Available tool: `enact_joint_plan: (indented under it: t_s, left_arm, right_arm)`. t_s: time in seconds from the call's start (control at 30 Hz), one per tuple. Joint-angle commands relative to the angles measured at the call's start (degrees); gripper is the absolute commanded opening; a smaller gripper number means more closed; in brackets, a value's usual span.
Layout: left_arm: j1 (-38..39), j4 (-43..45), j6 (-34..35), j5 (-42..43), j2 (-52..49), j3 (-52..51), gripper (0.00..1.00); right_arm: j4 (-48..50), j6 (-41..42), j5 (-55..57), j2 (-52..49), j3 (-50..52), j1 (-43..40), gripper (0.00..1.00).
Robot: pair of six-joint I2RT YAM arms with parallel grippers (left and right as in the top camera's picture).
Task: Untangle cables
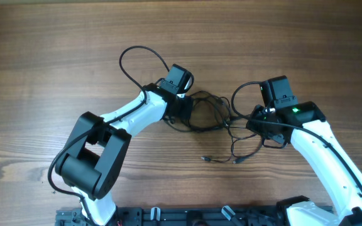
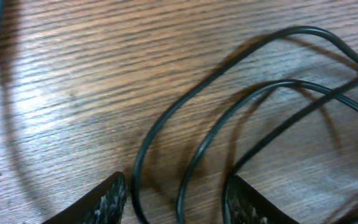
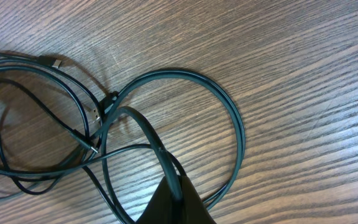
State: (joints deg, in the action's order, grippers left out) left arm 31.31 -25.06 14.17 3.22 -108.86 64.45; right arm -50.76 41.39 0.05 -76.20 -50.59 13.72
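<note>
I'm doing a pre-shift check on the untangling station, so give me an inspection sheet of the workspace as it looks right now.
Surface: wood-grain table, no damage seen.
Job's things: thin cables in a loose tangle between the arms; plug ends trail toward the robot base.
Clutter: nothing seen.
End effectors: left end effector open, three strands running between its fingers; right end effector shut on a strand.
Cables: thicker arm cable loops out beside the left wrist.
Surroundings: dark mounting rail along the bottom edge.
</note>
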Motion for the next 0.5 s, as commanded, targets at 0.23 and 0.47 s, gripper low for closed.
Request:
enact_joint_plan:
  t_s: [0.23,0.47]
  left_arm:
    - [0.09,0.24,-0.72,-3.37,-3.52,-0.04,0.5]
    - [0.09,0.24,-0.7,-3.54,-4.39,-0.04,0.47]
  right_arm:
    - [0.09,0.63,-0.15,-0.74,0.42,-0.07,0.04]
    - [0.09,0.61,-0.15,-0.74,0.42,-0.07,0.04]
